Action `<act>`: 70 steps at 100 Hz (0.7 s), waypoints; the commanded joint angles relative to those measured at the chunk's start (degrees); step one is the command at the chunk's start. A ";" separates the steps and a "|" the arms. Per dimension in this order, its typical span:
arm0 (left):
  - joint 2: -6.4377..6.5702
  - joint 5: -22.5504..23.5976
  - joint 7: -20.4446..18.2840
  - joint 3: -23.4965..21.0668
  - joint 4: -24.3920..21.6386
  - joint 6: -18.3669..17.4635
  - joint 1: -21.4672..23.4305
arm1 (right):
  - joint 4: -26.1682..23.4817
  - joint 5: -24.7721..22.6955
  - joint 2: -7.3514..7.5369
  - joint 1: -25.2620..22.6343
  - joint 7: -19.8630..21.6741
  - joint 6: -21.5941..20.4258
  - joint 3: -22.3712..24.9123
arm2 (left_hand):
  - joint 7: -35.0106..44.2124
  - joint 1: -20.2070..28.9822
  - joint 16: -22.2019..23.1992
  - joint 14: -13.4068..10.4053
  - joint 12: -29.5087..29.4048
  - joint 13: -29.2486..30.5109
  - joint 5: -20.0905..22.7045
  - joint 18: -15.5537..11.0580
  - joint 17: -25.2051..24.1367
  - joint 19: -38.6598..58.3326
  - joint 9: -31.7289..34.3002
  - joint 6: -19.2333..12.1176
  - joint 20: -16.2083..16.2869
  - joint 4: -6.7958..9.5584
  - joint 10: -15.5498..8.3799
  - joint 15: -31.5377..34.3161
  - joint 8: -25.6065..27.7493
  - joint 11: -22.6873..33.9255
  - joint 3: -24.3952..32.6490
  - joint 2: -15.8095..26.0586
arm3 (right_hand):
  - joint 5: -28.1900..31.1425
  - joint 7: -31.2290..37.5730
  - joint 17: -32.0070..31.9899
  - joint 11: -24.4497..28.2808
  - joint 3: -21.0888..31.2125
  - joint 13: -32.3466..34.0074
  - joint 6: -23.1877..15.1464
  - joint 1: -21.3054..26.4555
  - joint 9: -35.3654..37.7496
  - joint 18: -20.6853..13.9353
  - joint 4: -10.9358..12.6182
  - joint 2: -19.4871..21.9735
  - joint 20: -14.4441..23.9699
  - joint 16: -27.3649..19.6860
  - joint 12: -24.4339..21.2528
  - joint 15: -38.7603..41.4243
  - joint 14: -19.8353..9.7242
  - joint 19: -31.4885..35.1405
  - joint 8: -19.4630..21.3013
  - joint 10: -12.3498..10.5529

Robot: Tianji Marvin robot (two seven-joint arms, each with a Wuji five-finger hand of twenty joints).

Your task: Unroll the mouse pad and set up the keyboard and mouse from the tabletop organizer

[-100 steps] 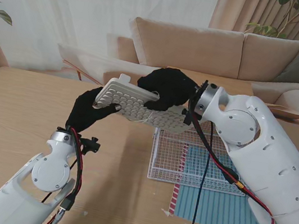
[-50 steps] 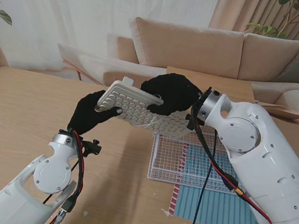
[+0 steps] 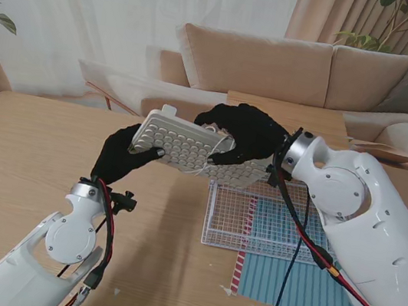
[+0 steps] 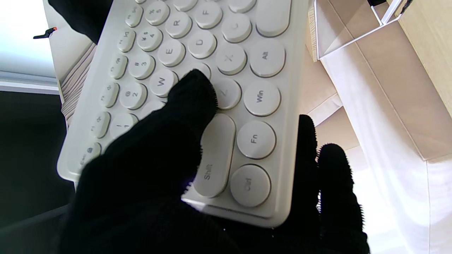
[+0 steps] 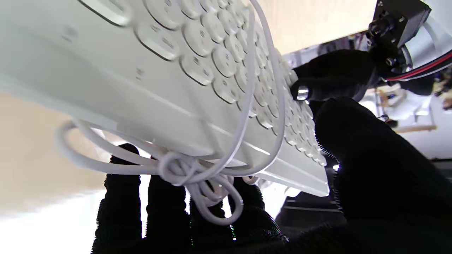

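Keyboard (image 3: 189, 149) held in the air over the worktop (image 3: 17, 154), just past the wire organizer (image 3: 255, 219). Right hand (image 3: 242, 132) fingers opening around its middle, left hand (image 3: 122, 154) fingers pinching its near corner. Shifted slightly lower than a second ago. Cable (image 5: 197, 169) bundled underneath; still to be laid down.

The wooden table (image 3: 24, 163) carries a white wire organizer basket (image 3: 255, 223), positioned under the right hand (image 3: 242, 132). A blue striped mouse pad (image 3: 306, 290) lies flat, extending from beneath the basket on the wrist side.
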 commanded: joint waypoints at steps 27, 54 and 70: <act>-0.04 1.05 -0.23 -0.09 0.39 -0.42 -0.63 | -1.59 -0.61 1.57 -4.36 5.41 4.45 4.57 | 7.35 6.01 1.25 -1.58 1.71 -0.53 1.30 -3.85 0.44 0.98 1.31 -4.49 -0.13 0.79 -2.48 0.28 2.96 1.80 9.73 5.10 | -2.93 -3.42 -3.32 -2.48 -4.14 -3.45 4.38 -5.20 -2.85 -0.97 1.39 1.95 -1.23 -2.54 -2.07 -4.52 1.86 -4.71 -1.86 2.32; -0.24 1.23 0.61 -0.02 0.50 -0.19 -0.66 | 1.31 -1.84 1.62 -3.01 5.22 3.86 2.20 | 7.54 5.95 1.54 -1.33 1.69 -0.37 1.27 -3.44 0.40 1.20 1.38 -4.38 -0.04 0.60 -2.30 0.39 2.89 1.89 10.00 5.03 | 3.32 3.21 2.69 6.38 -3.41 5.76 1.07 -0.95 5.12 -0.52 1.41 -0.39 2.72 1.98 3.12 4.77 0.89 0.31 2.05 0.34; -0.29 1.15 0.75 -0.11 0.59 0.01 -0.63 | 3.71 -3.27 0.87 -1.46 1.06 2.26 0.01 | 7.60 5.96 1.64 -1.27 1.64 -0.47 1.16 -3.25 0.24 1.27 1.28 -4.45 0.00 0.57 -2.35 0.36 2.77 1.88 10.03 5.10 | 9.95 11.99 9.06 12.05 5.78 15.51 -3.09 6.71 13.73 -0.39 1.37 -2.35 4.44 6.52 9.94 15.18 -2.01 8.63 7.92 -1.44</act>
